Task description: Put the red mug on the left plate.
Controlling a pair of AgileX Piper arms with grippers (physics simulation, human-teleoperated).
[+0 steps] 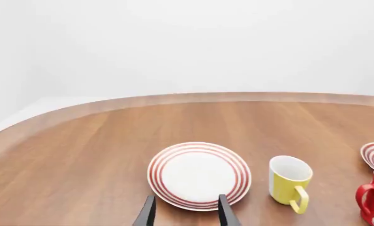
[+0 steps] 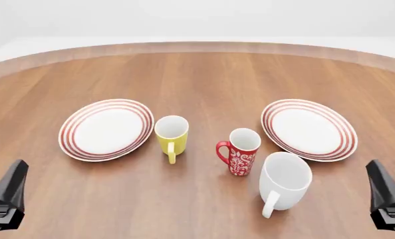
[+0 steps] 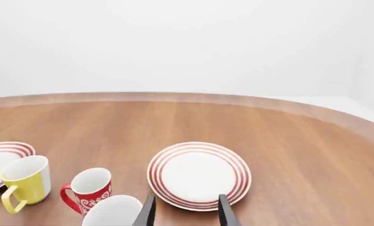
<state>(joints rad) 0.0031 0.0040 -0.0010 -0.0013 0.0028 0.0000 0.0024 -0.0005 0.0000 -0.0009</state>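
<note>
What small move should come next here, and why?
Probably bring the right gripper in toward the red mug. Both grippers sit open at the near edge, holding nothing, and the mug stands upright between the yellow mug and white mug, off the left plate, nearer the right arm.

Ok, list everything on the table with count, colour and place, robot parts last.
left plate: one, white with red rings, left side of the table.
right plate: one, white with red rings, right side.
yellow mug: one, yellow, white inside, just right of the left plate, upright.
red mug: one, red with white pattern, near the middle, upright, handle to the left.
white mug: one, white, just in front and right of the red mug.
table: one, brown wood.
left gripper: one, dark, open, holding nothing.
right gripper: one, dark, open, holding nothing.
</note>
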